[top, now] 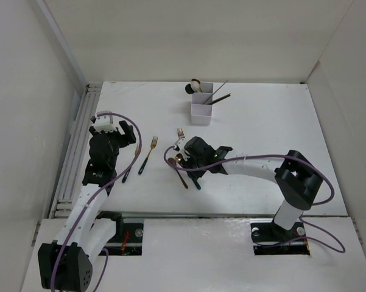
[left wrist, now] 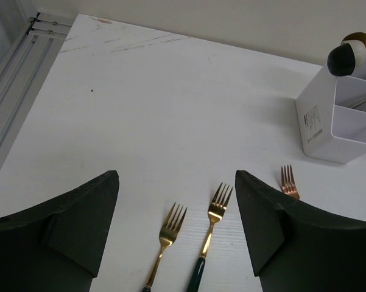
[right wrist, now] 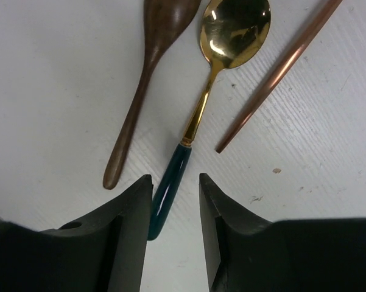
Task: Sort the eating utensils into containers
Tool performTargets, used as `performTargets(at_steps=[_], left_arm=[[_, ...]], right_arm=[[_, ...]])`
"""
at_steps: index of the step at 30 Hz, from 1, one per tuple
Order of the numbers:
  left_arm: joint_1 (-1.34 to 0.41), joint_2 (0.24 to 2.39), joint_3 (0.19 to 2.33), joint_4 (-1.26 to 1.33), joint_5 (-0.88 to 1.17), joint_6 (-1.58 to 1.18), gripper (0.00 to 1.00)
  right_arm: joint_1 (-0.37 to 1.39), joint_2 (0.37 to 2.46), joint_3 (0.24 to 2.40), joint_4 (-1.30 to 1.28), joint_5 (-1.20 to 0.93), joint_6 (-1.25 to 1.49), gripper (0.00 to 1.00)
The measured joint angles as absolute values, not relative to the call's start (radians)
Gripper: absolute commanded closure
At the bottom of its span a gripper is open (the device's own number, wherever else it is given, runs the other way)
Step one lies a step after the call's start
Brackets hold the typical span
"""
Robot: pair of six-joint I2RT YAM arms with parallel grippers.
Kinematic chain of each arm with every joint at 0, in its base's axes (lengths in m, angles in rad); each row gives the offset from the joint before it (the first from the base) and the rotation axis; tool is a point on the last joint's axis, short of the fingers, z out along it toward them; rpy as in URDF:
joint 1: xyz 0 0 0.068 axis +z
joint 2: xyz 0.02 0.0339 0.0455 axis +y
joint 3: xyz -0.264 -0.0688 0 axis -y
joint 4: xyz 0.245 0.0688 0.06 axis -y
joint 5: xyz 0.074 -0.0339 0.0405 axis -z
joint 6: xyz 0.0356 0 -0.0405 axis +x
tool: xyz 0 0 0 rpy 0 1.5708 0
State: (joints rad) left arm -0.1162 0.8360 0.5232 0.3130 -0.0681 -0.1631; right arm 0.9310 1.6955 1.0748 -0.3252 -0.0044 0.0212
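Observation:
The white three-compartment container [top: 201,109] stands at the back of the table, with a black spoon [left wrist: 342,59], a pale spoon [left wrist: 357,39] and thin chopsticks [top: 220,97] sticking out of it. Two gold forks [left wrist: 168,226] [left wrist: 217,205] lie on the table below my open left gripper [left wrist: 176,177], which hovers above them. A copper fork [left wrist: 287,181] lies to their right. My right gripper [right wrist: 175,180] is low over a gold spoon [right wrist: 234,27]. Its jaws stand apart around the spoon's teal handle [right wrist: 170,185], which lies against the left finger. A brown spoon [right wrist: 140,85] lies beside it.
A copper handle [right wrist: 280,64] runs diagonally to the right of the gold spoon. White walls enclose the table, with a metal rail [top: 73,152] along the left edge. The container [left wrist: 338,121] stands beyond and right of the left gripper.

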Motion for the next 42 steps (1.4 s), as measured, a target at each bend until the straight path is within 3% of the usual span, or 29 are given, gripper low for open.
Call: performTargets(at_steps=[15, 19, 23, 35, 42], left_arm=[[-0.116, 0.814, 0.5, 0.322, -0.061, -0.175, 0.26], [-0.116, 0.814, 0.497, 0.322, -0.061, -0.178, 0.26], [-0.116, 0.814, 0.497, 0.322, -0.061, -0.179, 0.26], [-0.109, 0.814, 0.497, 0.322, -0.062, -0.182, 0.25], [-0.082, 0.827, 0.497, 0.323, -0.061, -0.182, 0.25]], right_arm=[[0.939, 1.831, 1.155, -0.397, 0.068, 0.054, 0.64], [0.945, 1.832, 1.155, -0.398, 0.075, 0.065, 0.86], [0.951, 1.84, 1.165, -0.402, 0.083, 0.069, 1.0], [0.95, 1.864, 1.212, -0.403, 0.094, 0.055, 1.0], [0.897, 1.724, 1.341, -0.34, 0.055, -0.019, 1.0]])
